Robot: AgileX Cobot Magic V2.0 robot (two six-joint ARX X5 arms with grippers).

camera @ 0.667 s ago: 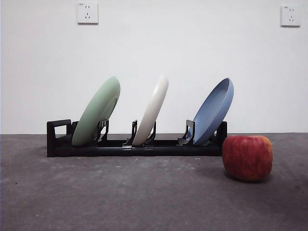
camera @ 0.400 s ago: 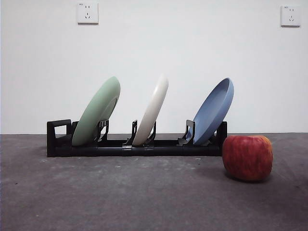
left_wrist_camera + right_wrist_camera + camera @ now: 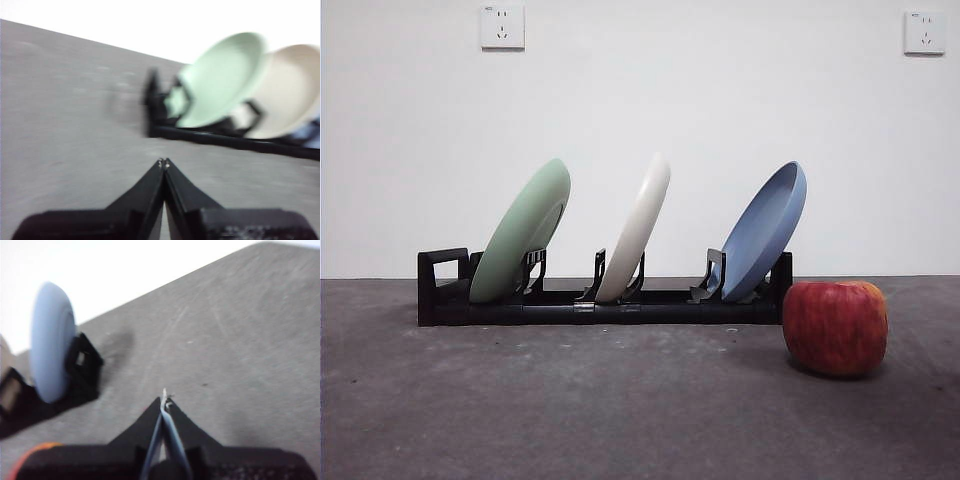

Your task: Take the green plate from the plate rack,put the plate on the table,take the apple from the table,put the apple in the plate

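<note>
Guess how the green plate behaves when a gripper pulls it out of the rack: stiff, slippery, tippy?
The green plate probably stays stiff: it leans in the rack without sagging. Its matte finish suggests fair grip, though the thin rim gives the jaws little to bite. Standing on edge, it could roll or tip toward the cream plate once freed.

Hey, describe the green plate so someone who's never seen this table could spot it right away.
Find the long black plate rack on the dark grey table, in front of the white wall. Three plates lean in it, edge-on in the front view. The green plate stands at the end with the squared loop, farthest from the apple; it is pale sage, unlike the cream plate and the blue plate.
</note>
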